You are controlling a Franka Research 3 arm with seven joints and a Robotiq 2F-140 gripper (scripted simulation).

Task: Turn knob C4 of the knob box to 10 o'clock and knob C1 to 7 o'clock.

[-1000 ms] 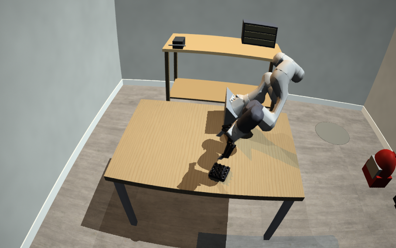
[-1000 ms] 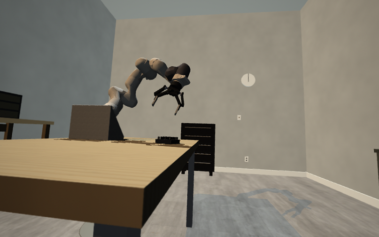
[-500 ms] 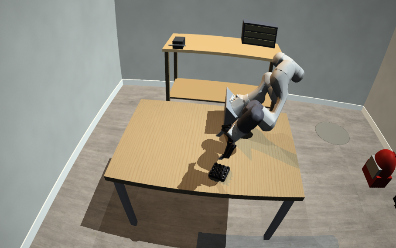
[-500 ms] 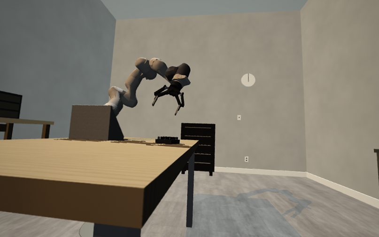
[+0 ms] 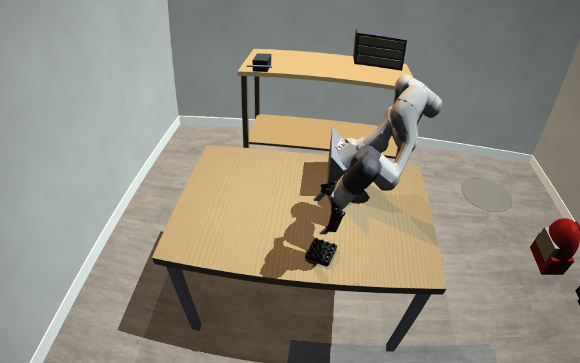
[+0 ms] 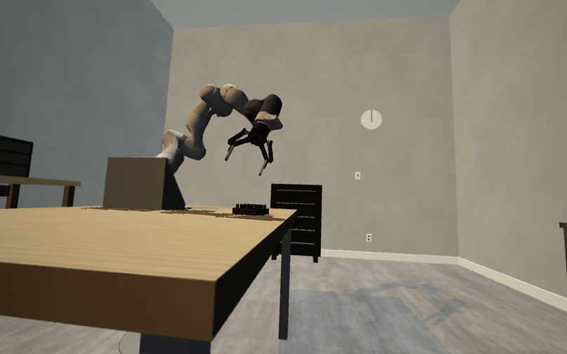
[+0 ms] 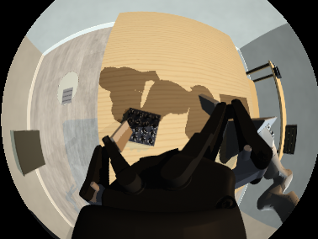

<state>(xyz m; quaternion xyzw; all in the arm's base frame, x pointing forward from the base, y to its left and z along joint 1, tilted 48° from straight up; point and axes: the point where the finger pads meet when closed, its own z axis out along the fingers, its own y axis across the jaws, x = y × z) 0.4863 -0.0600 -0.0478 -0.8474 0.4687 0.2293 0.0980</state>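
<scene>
The black knob box [image 5: 321,251] [image 6: 250,211] [image 7: 144,126] stands on the wooden table [image 5: 230,205] [image 6: 99,241] [image 7: 181,50], near one long edge. Several dark knobs stand up from its top. The knob names, white lines and marks are too small and dark to read in any view, so I cannot tell where C4 and C1 point. My gripper [image 5: 321,215] [image 6: 243,166] [image 7: 163,114] is open and empty, its fingers wide apart. It hangs tilted, well above the table and not directly over the box. In the wrist view one fingertip overlaps the box's edge; nothing shows them touching.
A grey panel-like block [image 5: 336,159] [image 6: 134,182] stands on the table beside the arm's base. A second table [image 5: 299,62] with a small black box [image 5: 261,62] and a dark rack [image 5: 380,49] stands behind. A dark drawer cabinet [image 6: 295,220] stands beyond the table. The arm's shadow crosses the table top.
</scene>
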